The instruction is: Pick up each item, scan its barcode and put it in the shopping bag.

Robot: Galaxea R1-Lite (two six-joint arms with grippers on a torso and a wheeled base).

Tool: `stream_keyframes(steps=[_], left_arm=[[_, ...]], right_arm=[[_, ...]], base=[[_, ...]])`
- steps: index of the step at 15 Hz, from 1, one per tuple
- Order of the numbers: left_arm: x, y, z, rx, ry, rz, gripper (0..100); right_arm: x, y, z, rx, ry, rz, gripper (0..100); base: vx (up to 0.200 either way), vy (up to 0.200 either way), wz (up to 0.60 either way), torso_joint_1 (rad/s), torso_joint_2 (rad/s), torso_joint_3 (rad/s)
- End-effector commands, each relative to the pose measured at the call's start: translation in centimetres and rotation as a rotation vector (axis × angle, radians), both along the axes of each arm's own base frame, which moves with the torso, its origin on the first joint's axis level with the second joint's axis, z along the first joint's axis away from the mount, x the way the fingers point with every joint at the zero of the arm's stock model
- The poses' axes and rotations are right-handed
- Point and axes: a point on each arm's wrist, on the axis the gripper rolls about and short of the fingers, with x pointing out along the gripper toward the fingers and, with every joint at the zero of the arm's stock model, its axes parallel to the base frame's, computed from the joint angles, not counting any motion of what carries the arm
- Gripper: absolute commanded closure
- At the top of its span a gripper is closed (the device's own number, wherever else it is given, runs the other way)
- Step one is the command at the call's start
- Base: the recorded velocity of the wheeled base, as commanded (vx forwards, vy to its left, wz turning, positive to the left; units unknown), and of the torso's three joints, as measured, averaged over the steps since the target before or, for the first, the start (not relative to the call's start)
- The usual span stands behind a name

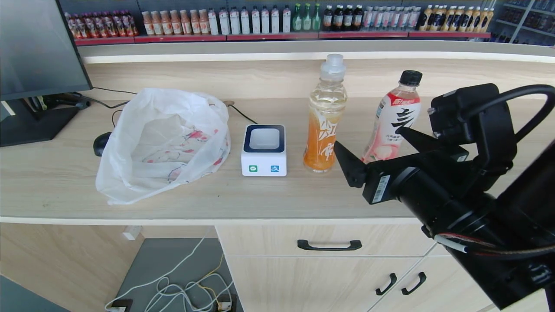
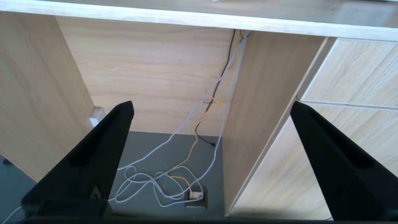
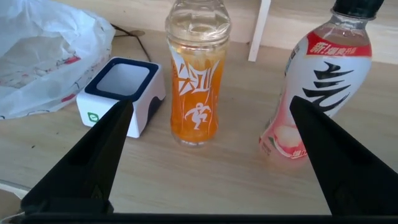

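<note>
An orange drink bottle [image 1: 325, 117] with a clear cap stands upright on the wooden counter [image 1: 52, 182], and a pink-and-white bottle [image 1: 392, 119] with a black cap stands to its right. The white barcode scanner box [image 1: 264, 150] sits left of them, beside the open white plastic shopping bag [image 1: 162, 141]. My right gripper [image 1: 375, 149] hovers open in front of the two bottles, holding nothing; the right wrist view has the orange bottle [image 3: 198, 74], pink bottle [image 3: 317, 87] and scanner [image 3: 121, 93] ahead of its fingers. My left gripper [image 2: 214, 165] hangs open below the counter, facing the cabinet recess.
A black monitor [image 1: 39, 56] stands at the counter's back left with a mouse [image 1: 102, 143] and cables near the bag. Drawers with black handles [image 1: 329, 245] sit below the counter. Loose cables [image 2: 180, 180] lie on the floor. Shelves of bottles [image 1: 277, 19] line the back.
</note>
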Motion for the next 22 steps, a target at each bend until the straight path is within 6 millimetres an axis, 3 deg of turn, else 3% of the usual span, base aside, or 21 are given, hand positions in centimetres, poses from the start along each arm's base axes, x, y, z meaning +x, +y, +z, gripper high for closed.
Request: stream_keyframes(steps=[1,8,15,22], left_arm=[[0.0,0.0,0.0,0.000,0.000,0.000,0],[0.0,0.0,0.0,0.000,0.000,0.000,0],[0.0,0.0,0.0,0.000,0.000,0.000,0],[0.0,0.0,0.0,0.000,0.000,0.000,0]], right_arm=[[0.6,0.8,-1.1,-0.012,0.015,-0.015,0],[2.4,2.4,-1.7,0.011,0.005,-0.029,0],[5.3,0.5,-1.6,0.004,-0.019,0.006,0],[8.0,2.3,-2.3,0.039,-0.010,0.009,0]], base=[[0.000,0.000,0.00,0.000,0.00,0.000],[0.000,0.000,0.00,0.000,0.00,0.000],[0.000,0.000,0.00,0.000,0.00,0.000],[0.000,0.000,0.00,0.000,0.00,0.000]])
